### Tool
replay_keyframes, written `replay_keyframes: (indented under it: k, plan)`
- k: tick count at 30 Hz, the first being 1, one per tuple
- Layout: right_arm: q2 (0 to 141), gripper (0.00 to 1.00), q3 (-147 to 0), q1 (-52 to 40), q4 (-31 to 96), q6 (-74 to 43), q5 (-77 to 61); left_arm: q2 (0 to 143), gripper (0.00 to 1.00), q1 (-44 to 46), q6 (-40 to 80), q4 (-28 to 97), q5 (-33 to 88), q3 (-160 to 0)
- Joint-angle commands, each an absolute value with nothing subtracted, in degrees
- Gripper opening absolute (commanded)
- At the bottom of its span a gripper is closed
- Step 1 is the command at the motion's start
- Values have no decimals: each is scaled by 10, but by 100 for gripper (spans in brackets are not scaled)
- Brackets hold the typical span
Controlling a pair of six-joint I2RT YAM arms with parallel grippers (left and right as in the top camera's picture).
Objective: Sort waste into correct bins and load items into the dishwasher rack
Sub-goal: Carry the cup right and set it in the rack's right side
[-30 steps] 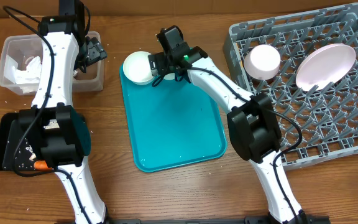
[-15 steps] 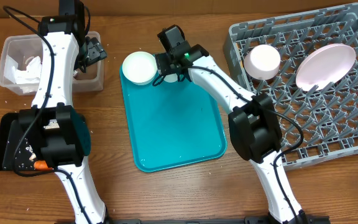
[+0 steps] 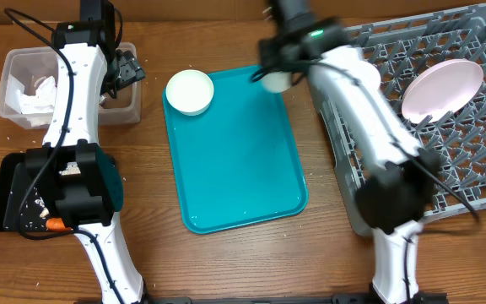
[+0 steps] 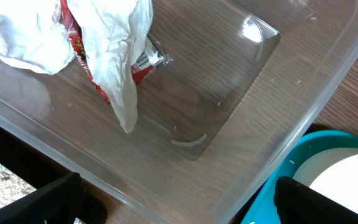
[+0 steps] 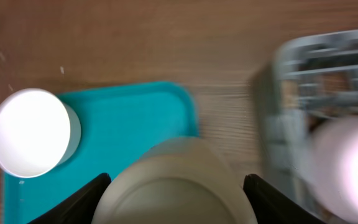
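My right gripper (image 3: 277,78) is shut on the small white cup (image 5: 176,186) and holds it above the far right edge of the teal tray, beside the grey dishwasher rack (image 3: 471,169). The image is blurred by motion. One white bowl (image 3: 190,91) stands on the tray's far left corner and also shows in the right wrist view (image 5: 30,132). The pinkish plate (image 3: 442,89) leans in the rack. My left gripper (image 3: 129,69) is open and empty over the clear tub (image 4: 272,143), which holds white napkins (image 4: 114,37) and the red wrapper (image 4: 138,71). The fork is out of view.
The teal tray (image 3: 243,169) lies at the table's middle. The black tray (image 3: 2,194) sits at the left front with crumbs and the orange carrot (image 3: 53,225). My right arm hides the rack's left part, where the other bowl stood.
My right gripper has lifted the cup off the tray beside the bowl and swung right toward the rack. The left arm has not moved.
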State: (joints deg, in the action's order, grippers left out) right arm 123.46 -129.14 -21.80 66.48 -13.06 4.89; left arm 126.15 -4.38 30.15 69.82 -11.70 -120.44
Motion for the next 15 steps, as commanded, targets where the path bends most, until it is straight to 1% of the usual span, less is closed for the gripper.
replay_keyframes:
  k: [1,7,12,13,15]
  plan:
    - [1138,58,-1313,-165,705,-142,56,1258,100,-45,315,698,-115,-1217]
    - [1058,57,-1313,-42,782,-195,55,1258,100,-45,315,698,-115,-1217]
    - [1033,57,-1313,60,840,-198,55,1258,100,-45,315,698,-115,-1217]
    - [1033,58,-1313,98,858,-198,55,1258,100,-45,315,698,-115,-1217]
    - [1033,59,-1310,141,869,-198,55,1258,100,-45,315,698,-115,-1217]
